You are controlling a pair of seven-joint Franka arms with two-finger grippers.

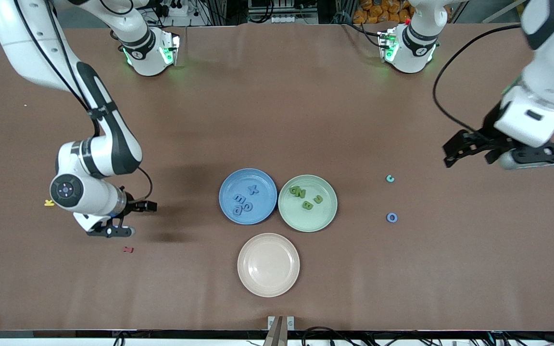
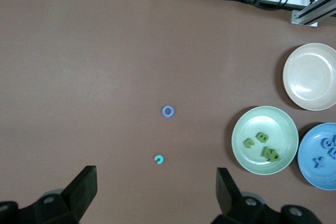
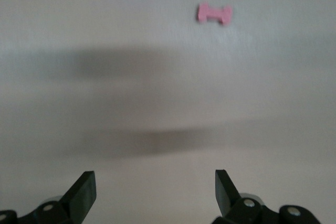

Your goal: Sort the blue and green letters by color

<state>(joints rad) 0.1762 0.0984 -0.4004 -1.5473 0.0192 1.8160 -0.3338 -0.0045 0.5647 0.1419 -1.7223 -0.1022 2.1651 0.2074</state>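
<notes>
The brown table [image 1: 277,120] carries three plates near its middle: a blue plate [image 1: 226,211] already holding blue letters [image 1: 244,202], a green plate [image 1: 327,216] touching it on the side toward the left arm's end and holding olive green letters [image 1: 306,197], and an empty cream plate [image 1: 268,281] nearer the front camera than both. The left arm reaches in from its end of the table, and the left gripper [image 1: 469,151] is in the air over bare table with its fingers spread wide and nothing between them. The right gripper [image 1: 113,229] is low over the table toward the right arm's end, also spread wide and empty, and is drawing up and away from a small dark red letter [image 1: 128,249]; a yellow letter [image 1: 49,203] lies near that arm's wrist, and neither belongs to the sort. Two loose pieces remain toward the left arm's end, well apart from the plates: a blue O [image 1: 392,217] and, farther from the front camera, a teal curled letter [image 1: 390,179]. The left gripper is drawing back, away from these pieces. To fetch one well, centre the wrist view on the chosen piece, descend straight until the fingertips straddle it at table level, and close gently, since so small and flat a piece could skid or flip out. The O likely belongs on the blue plate; the teal one is a harder call between colours.
</notes>
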